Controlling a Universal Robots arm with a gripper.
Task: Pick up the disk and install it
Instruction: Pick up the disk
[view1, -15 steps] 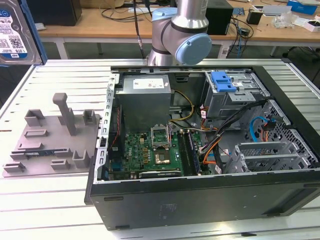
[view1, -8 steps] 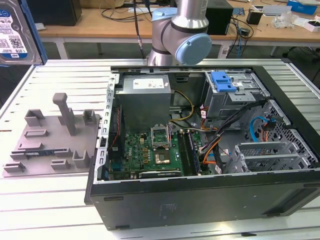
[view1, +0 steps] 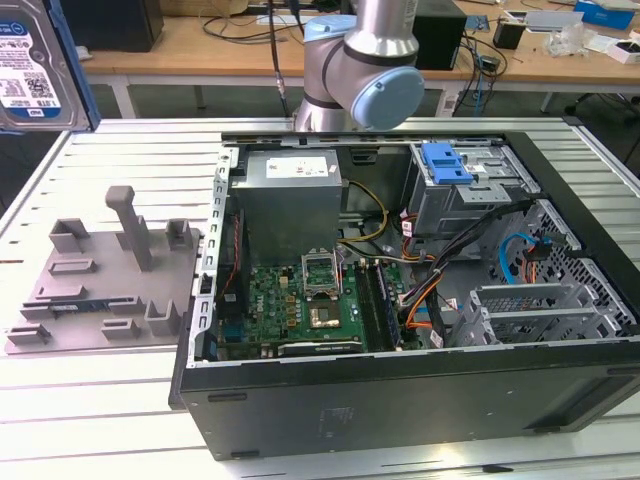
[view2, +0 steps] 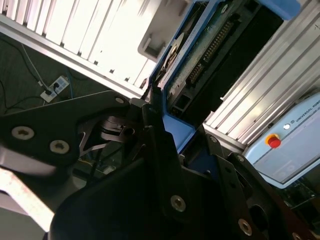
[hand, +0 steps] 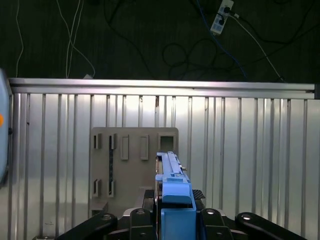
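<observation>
Ribbed worktop (hand: 250, 150); lower centre, first wrist view: tool (hand: 175, 216) clamped on disk (hand: 171, 172), held aloft; installation in computer case (view1: 400, 400) outstanding.

Disk (view1: 35, 60): silver HDD w/ blue-white label, blue carrier frame; gripped upright, up in air

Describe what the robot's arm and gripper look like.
The arm is silver metal tubing with pale blue caps on its joints. The gripper is black, built of flat linkage plates fastened with silver screws.
</observation>
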